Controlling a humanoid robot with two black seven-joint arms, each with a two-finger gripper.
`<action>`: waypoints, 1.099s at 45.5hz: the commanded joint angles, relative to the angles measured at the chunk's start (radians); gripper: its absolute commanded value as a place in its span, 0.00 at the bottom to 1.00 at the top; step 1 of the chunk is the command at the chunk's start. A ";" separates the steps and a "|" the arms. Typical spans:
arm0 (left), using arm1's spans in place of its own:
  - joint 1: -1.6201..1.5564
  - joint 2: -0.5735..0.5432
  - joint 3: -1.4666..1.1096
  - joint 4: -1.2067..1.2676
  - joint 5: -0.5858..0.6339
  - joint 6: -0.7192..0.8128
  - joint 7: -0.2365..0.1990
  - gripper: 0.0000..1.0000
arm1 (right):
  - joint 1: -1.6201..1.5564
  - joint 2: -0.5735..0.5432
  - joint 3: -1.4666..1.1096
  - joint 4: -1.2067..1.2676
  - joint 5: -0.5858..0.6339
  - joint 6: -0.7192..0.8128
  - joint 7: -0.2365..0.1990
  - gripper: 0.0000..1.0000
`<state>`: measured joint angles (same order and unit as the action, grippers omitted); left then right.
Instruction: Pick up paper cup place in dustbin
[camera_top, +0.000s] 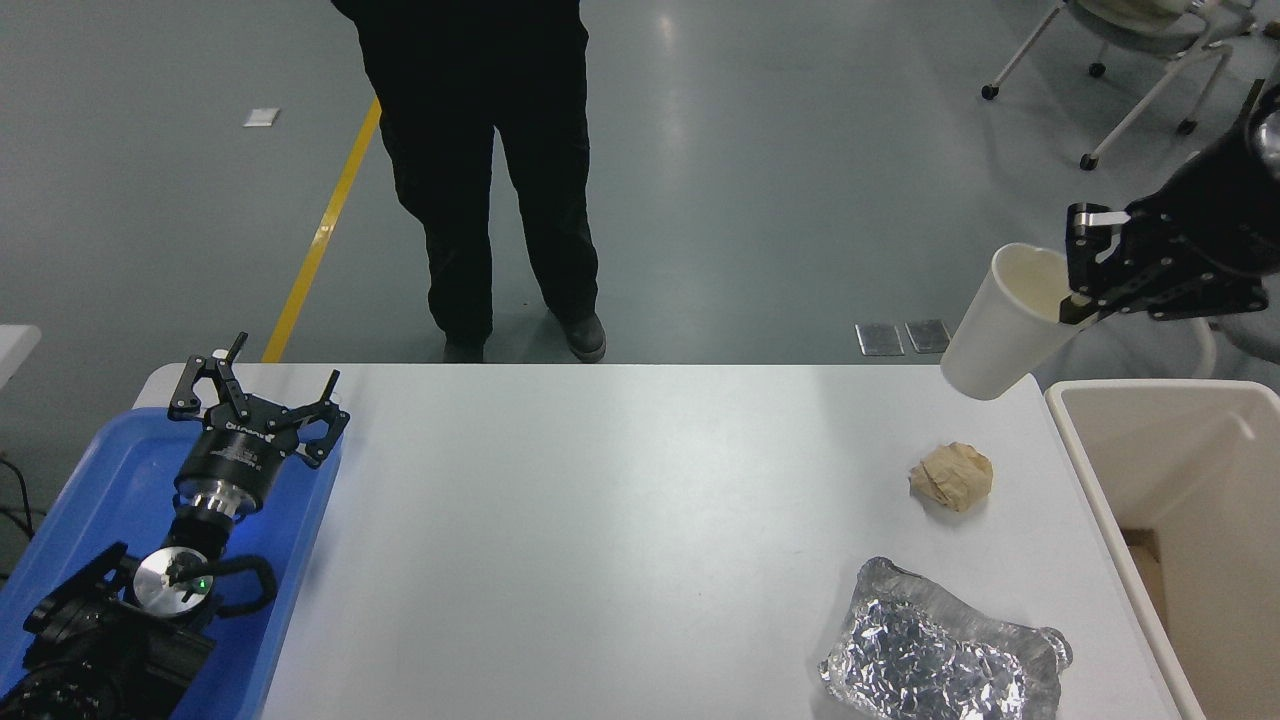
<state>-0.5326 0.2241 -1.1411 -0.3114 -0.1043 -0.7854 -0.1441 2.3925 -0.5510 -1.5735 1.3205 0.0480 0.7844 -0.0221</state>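
Note:
The white paper cup (1000, 325) hangs tilted in the air above the table's far right corner. My right gripper (1078, 268) is shut on the cup's rim, one finger inside and one outside. The cream dustbin (1085, 440) stands just right of the table; the cup is above and a little left of its far-left corner. My left gripper (258, 398) is open and empty, parked over the blue tray at the lower left.
A crumpled brown paper ball (951, 476) and a crinkled silver foil packet (945, 650) lie on the table's right side. A blue tray (90, 500) sits at the left. A person (480, 170) stands at the far side. A wheeled chair (1130, 60) is at the top right.

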 joint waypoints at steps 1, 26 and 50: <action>0.000 0.000 0.000 0.000 0.000 0.000 0.000 0.99 | -0.076 -0.110 -0.125 -0.060 -0.051 0.001 -0.001 0.00; 0.000 0.000 -0.002 0.000 0.000 0.000 0.000 0.99 | -0.369 -0.348 -0.076 -0.103 -0.085 -0.485 0.001 0.00; 0.000 0.000 -0.002 0.000 0.000 0.000 0.000 0.99 | -1.372 -0.216 0.601 -0.601 -0.073 -0.801 -0.001 0.00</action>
<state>-0.5324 0.2240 -1.1430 -0.3114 -0.1047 -0.7854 -0.1447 1.3993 -0.8574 -1.2163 0.9770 -0.0271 0.0624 -0.0231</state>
